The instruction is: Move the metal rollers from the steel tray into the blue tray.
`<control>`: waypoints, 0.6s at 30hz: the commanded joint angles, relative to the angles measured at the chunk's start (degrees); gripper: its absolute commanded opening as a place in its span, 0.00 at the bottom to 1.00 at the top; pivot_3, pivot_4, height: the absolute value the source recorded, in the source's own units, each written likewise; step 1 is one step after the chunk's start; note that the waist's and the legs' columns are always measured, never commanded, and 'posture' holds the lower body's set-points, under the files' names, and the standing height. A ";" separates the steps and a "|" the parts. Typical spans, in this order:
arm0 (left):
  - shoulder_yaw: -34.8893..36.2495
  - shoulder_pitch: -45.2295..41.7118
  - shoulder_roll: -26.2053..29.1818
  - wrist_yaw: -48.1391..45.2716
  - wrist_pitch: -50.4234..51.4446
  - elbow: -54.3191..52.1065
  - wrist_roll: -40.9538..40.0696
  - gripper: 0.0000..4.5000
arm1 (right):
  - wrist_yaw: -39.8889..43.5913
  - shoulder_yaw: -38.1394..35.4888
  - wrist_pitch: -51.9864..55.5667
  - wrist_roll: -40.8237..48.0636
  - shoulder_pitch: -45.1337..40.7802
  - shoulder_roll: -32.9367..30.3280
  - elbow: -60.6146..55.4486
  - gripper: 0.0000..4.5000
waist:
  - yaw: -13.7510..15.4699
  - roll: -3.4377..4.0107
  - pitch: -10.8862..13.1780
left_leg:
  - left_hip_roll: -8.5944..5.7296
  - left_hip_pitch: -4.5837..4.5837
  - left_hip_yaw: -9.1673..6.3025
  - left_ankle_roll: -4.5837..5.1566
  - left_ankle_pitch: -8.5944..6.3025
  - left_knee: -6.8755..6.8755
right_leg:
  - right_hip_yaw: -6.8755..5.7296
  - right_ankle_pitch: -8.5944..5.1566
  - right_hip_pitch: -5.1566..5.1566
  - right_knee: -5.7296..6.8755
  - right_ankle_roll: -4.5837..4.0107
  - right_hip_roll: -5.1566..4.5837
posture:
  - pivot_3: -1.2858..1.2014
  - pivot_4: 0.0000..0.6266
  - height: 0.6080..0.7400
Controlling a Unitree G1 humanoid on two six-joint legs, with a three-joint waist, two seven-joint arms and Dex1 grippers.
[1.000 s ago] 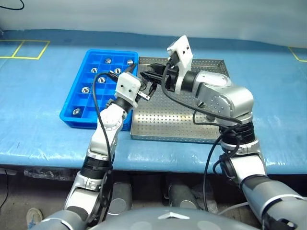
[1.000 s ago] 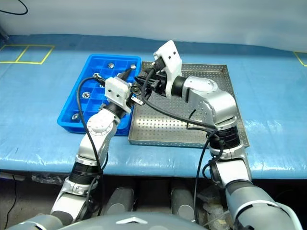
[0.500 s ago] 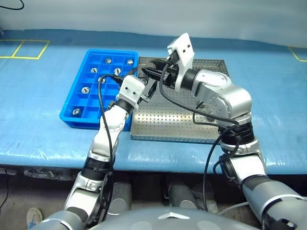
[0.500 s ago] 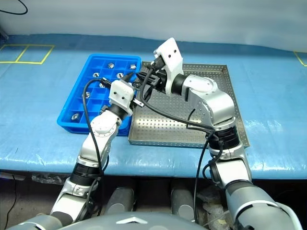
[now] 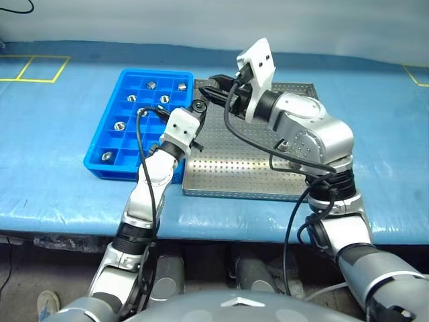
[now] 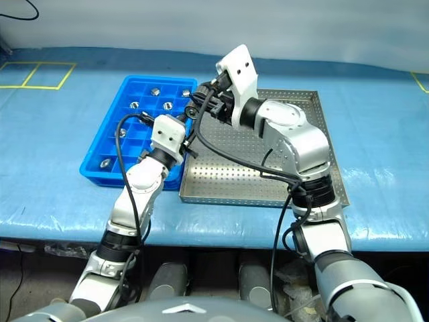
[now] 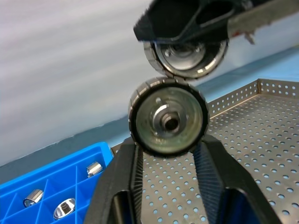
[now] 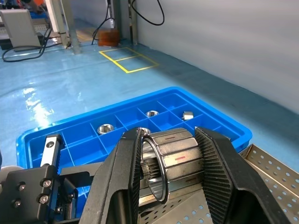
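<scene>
Two metal rollers are up in the air right now, one in each end effector. Left end effector (image 7: 169, 154) is clamped on a roller (image 7: 168, 122), hollow end facing the wrist cam. Right end effector (image 8: 172, 161) grips the other roller (image 8: 175, 161) by its sides, sitting just above and touching the first. Both hover over the seam between the blue tray (image 5: 107, 141) and the steel tray (image 5: 248, 168). Several rollers sit in separate blue tray compartments on the blue tabletop (image 5: 53, 188).
</scene>
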 commanded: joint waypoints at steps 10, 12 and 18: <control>1.26 -0.12 -1.25 3.10 -2.48 -3.65 1.30 0.56 | 0.46 -0.34 -1.01 0.10 -0.23 0.09 -1.60 0.31 | 0.01 0.00 0.00 | 0.00 0.00 0.00 0.00 0.00 -0.05 | 0.00 0.00 0.00 -0.06 0.00 0.00 | 0.56 0.24 1.00; 1.25 -0.30 -1.21 3.75 -2.59 -3.73 1.89 0.71 | 0.43 -0.39 -0.93 0.27 -0.19 0.17 -1.63 0.31 | 0.02 0.00 0.00 | 0.00 0.00 0.00 0.00 0.00 -0.07 | 0.00 0.00 0.00 -0.08 0.00 0.00 | 0.56 0.24 1.00; 0.94 -0.66 -1.38 3.65 -2.98 -3.66 1.43 0.71 | -0.32 -0.43 -0.66 0.62 0.41 1.25 -1.53 0.31 | 0.02 0.00 0.00 | 0.00 -0.01 0.00 0.00 0.00 -0.13 | -0.01 0.01 0.00 -0.16 0.01 0.00 | 0.56 0.24 1.00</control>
